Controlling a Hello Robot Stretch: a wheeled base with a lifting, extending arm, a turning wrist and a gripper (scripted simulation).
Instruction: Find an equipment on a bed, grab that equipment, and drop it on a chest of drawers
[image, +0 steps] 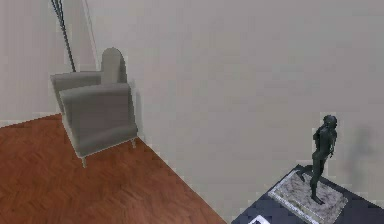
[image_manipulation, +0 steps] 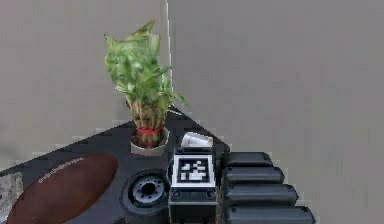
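Low in the arm side view, just left of the white marker square (image_manipulation: 193, 168) capping the dark arm (image_manipulation: 265, 190): dark round body of the jaws. Fingers not made out; cannot tell apart or together, cannot tell whether holding anything. Just past the marker, up and right of the jaws: a second small white piece (image_manipulation: 197, 140), tilted. Under and behind the jaws: dark table (image_manipulation: 100, 146). Left of the jaws, lying flat on that table: a brown oval shape (image_manipulation: 60, 192), near the jaws' body, touching or apart not clear. Too vague to name, so cannot tell whether it is the thing to grab. Straight past the jaws, farther out on the table: grey pot (image_manipulation: 150, 140), upright, red band round the stems, carrying a leafy green plant (image_manipulation: 140, 75) against a plain grey wall (image_manipulation: 290, 70). Pot close to the jaws, contact not clear. In the forward view, place relative to the jaws not readable: grey armchair (image: 95, 105) in the room corner on a wooden floor (image: 80, 190), thin dark pole (image: 65, 35) behind it, pale wall (image: 250, 80) alongside. At the lower right, a dark standing statue (image: 322, 155), upright on a speckled stone base (image: 310, 195), set on a dark surface (image: 368, 210).
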